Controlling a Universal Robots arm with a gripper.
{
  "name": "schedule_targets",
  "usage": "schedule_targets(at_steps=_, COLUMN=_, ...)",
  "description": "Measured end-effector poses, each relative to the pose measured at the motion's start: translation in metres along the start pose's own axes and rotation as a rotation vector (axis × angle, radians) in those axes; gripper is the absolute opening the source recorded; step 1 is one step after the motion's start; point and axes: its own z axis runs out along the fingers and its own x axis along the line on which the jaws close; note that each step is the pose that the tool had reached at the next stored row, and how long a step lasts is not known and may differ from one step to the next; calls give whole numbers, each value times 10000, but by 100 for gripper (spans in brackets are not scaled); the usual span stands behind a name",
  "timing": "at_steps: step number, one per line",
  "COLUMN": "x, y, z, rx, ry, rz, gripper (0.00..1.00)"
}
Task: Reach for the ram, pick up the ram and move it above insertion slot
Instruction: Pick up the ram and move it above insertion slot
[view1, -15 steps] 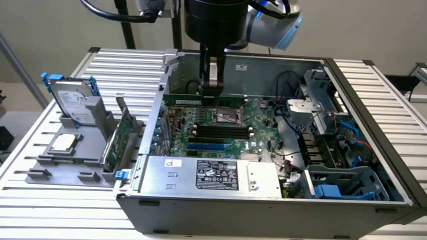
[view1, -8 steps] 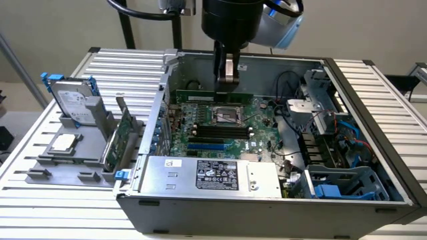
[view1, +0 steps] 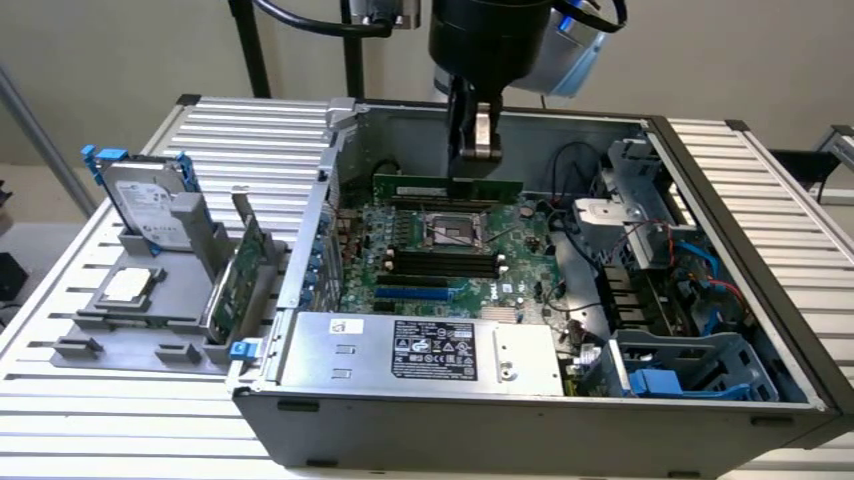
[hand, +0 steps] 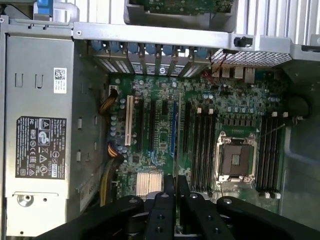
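The open case (view1: 747, 250) lies on its side so the motherboard (view1: 441, 250) faces up toward the arm. The gripper (view1: 477, 150) hangs inside it above the board, fingers pinched on the top edge of the ram (view1: 447, 188), held upright and edge-down to suit the slots (view1: 441, 262) below.
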Motion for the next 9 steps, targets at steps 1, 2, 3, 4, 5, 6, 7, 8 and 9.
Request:
schedule_targets(at_steps=1, x=0, y=-2, z=0, rx=1, ry=0, rz=0, gripper=14)
schedule_targets(at_steps=2, x=0, y=-2, z=0, rx=1, ry=-1, rz=1, gripper=14)
schedule_targets(at_steps=3, x=0, y=-2, z=1, rx=2, ry=-7, rz=2, gripper=14)
schedule_targets(at_steps=4, x=0, y=-2, z=1, rx=2, ry=-7, rz=1, gripper=14)
schedule_targets(at_steps=5, x=0, y=-3, z=1, rx=1, ry=-7, rz=0, gripper=14)
schedule_targets(at_steps=6, x=0, y=-3, z=0, rx=1, ry=-7, rz=0, gripper=14)
schedule_targets(at_steps=7, x=0, y=-3, z=0, rx=1, ry=-7, rz=0, gripper=14)
schedule_targets(at_steps=8, x=0, y=-3, z=1, rx=0, ry=-8, rz=0, gripper=14)
schedule_targets(at_steps=9, x=0, y=-3, z=0, rx=0, ry=-7, rz=0, gripper=14)
